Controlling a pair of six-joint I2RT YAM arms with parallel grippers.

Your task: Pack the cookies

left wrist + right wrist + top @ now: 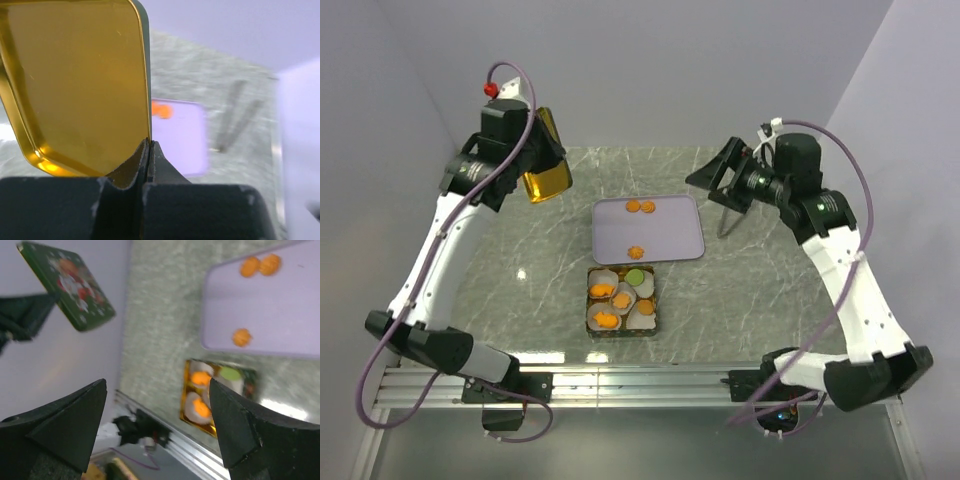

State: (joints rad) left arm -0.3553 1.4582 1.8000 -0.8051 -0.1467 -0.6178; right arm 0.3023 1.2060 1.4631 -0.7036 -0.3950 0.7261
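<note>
hovering lid clamped in left jaws; cookies on tray

My left arm stretches toward the far-left corner of the table, with the left gripper held high and pinched tight on the edge of the lid. My right arm bends toward the far-right side, the right gripper spread wide, holding nothing.

One lavender tray sits mid-frame. It carries three orange cookies, two side by side near its upper edge and one near its lower edge. One open tin lies just below the tray. It holds one light-green cookie and what look like four more orange ones. They sit in white paper cups, too crowded to count surely. One gold-lined lid is at upper left. Two robot arms flank the scene.
</note>
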